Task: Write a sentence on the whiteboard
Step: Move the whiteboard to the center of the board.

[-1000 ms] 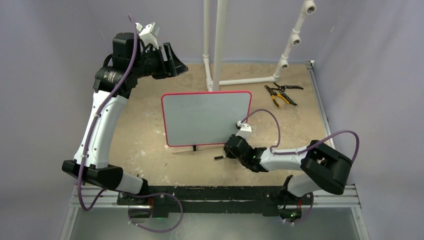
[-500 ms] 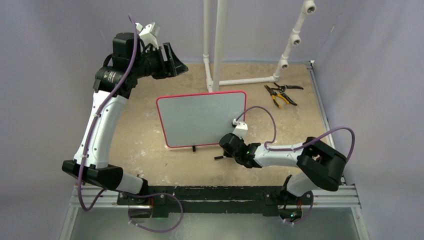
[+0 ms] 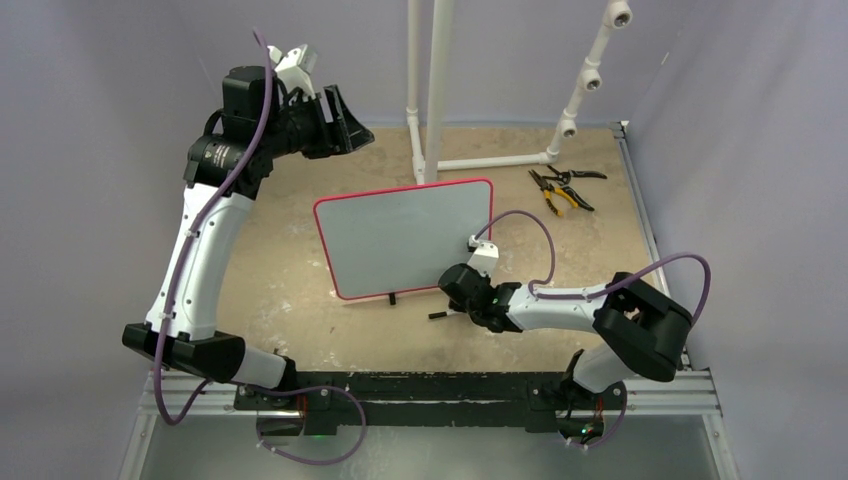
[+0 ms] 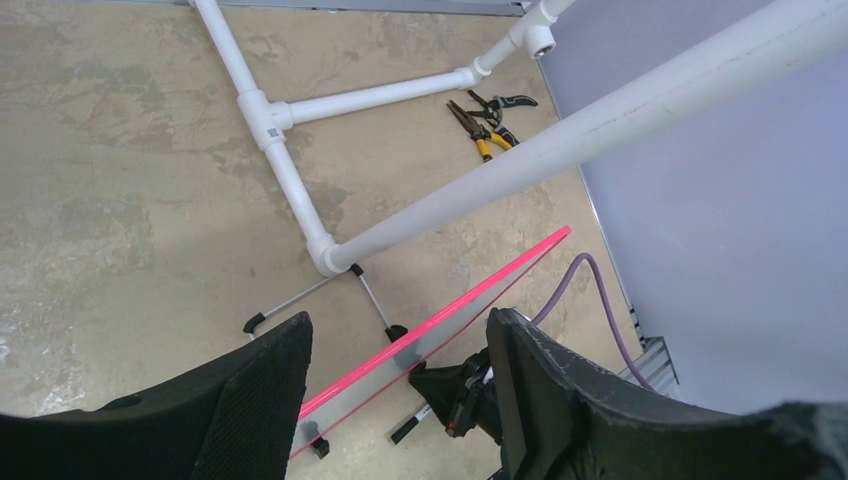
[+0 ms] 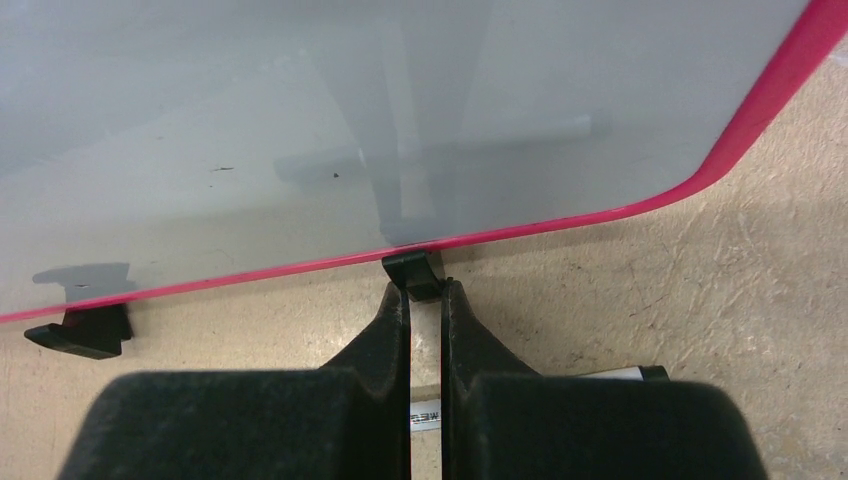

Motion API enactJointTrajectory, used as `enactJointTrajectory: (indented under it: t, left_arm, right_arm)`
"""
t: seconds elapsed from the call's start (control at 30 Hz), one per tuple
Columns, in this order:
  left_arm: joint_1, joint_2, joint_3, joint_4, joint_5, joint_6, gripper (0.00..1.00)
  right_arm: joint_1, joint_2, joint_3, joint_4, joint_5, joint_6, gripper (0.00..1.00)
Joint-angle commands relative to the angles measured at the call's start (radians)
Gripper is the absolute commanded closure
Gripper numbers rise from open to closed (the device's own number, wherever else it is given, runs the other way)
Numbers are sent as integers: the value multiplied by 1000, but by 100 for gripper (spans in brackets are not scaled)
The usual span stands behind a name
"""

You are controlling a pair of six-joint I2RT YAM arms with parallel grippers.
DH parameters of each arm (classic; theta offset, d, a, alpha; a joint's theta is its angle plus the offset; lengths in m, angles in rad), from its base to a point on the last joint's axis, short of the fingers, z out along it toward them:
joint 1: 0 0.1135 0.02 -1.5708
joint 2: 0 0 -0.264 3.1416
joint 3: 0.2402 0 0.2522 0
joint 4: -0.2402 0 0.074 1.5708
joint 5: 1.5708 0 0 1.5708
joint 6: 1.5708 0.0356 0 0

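Red-bordered, the whiteboard [image 3: 405, 235] is stood on the table [image 3: 290, 255]. The right gripper [image 5: 425, 295] is closed on the board's black foot [image 5: 412, 270]. The left gripper [image 4: 398, 330] is held raised, wide open and empty.

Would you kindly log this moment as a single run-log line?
whiteboard: blank | left hand: open, raised | right hand: shut on board's foot

The left arm rises steeply from its base, elbow bent, wrist held high at the far left. The left tool [image 3: 355, 133] angles down and rightward, its 2 jaws spread wide with nothing between them. The right arm reaches low and leftward over the surface, and the right tool [image 5: 425, 292] has its jaws closed on the board's foot.
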Motion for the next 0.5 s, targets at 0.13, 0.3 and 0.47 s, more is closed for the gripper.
enactJointTrajectory:
  t: [0.13, 0.3, 0.47]
  left_arm:
    - [8, -57, -15, -27, -62, 89, 33]
    - [-20, -67, -12, -42, -127, 147, 32]
    - [-112, -52, 27, -70, -211, 204, 31]
  right_arm:
    - [-63, -81, -60, 26, 147, -73, 58]
    - [-60, -196, -83, 40, 92, -132, 40]
    - [-58, -305, -71, -15, 34, -173, 29]
